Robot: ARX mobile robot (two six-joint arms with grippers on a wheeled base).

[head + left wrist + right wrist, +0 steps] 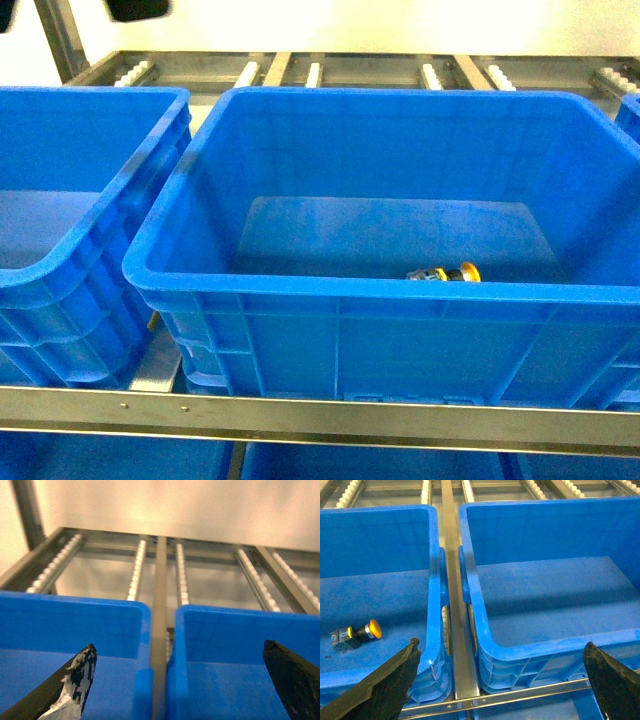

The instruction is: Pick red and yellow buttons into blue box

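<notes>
The yellow button (445, 272) lies on its side on the floor of the blue box (340, 292), near the front wall. In the right wrist view the same yellow button (357, 632) shows in the left-hand crate, the blue box (434, 555). My right gripper (501, 650) is open and empty, hanging above the gap between that box and its right neighbour. Also open and empty, my left gripper (179, 647) hangs over the gap between two crates. The red button is out of view. A gripper tip shows at the top left of the head view.
A second blue crate (70, 250) stands to the left of the box and a third (555, 580) to its right, both showing bare floors. All sit on a metal roller rack (330, 72) with a front rail (400, 415). More blue crates show below the rail.
</notes>
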